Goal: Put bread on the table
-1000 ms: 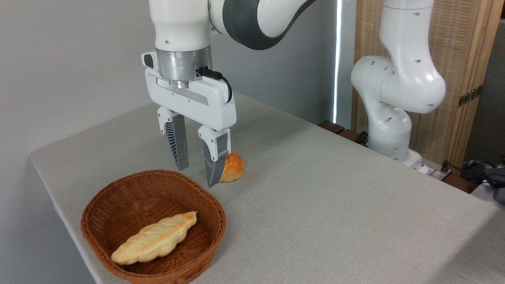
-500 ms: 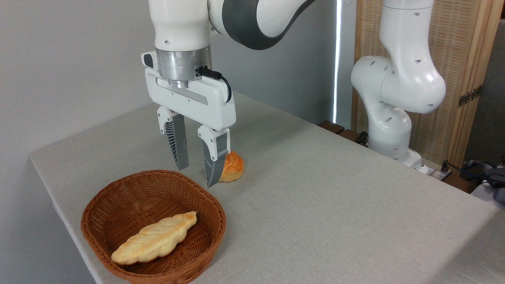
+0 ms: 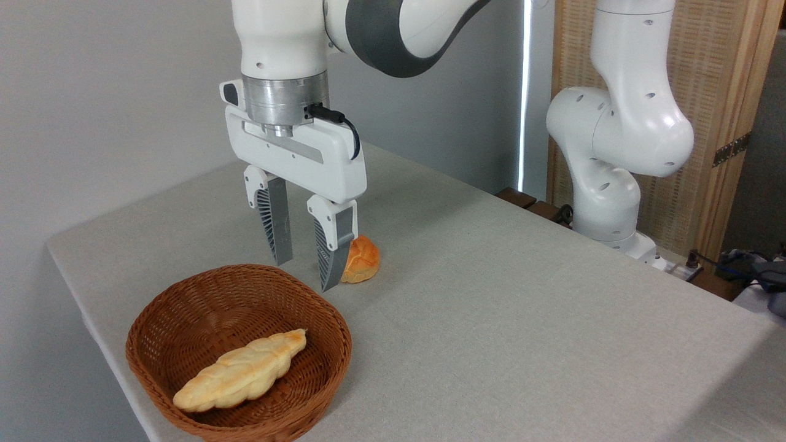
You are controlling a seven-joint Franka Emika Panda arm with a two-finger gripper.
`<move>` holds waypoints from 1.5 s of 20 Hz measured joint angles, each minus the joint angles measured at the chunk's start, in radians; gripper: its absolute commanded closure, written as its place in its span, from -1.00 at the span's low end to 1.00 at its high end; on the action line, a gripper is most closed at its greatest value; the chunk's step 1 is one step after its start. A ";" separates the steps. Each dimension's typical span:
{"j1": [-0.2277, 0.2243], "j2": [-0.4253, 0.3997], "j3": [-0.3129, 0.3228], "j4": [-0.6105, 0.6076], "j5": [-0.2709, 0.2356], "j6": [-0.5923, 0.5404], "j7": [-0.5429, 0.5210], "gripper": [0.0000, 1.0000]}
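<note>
The gripper finger on the picture's right covers the left part of the round bun (image 3: 362, 260). The wicker basket's (image 3: 184, 307) bottom rim runs off the frame's lower edge.

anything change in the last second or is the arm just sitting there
Almost nothing: the open, empty gripper hangs above the basket rim as before, perhaps a hair higher. The bread stays in the basket, the bun on the table.

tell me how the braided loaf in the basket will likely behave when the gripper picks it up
The bread looks long and thin at its tapered ends, so gripped off-centre it may tilt or sag. Its puffy braid suggests it is light and may dent. The open gripper has ribbed fingers, which should limit slipping.
</note>
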 measured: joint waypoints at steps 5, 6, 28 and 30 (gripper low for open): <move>0.003 0.023 0.002 0.000 0.000 0.116 0.000 -1.00; 0.003 0.035 0.002 0.000 0.000 0.141 0.000 -1.00; 0.000 0.268 -0.047 0.000 0.158 0.463 0.001 -1.00; 0.000 0.268 -0.047 0.000 0.160 0.464 0.001 -1.00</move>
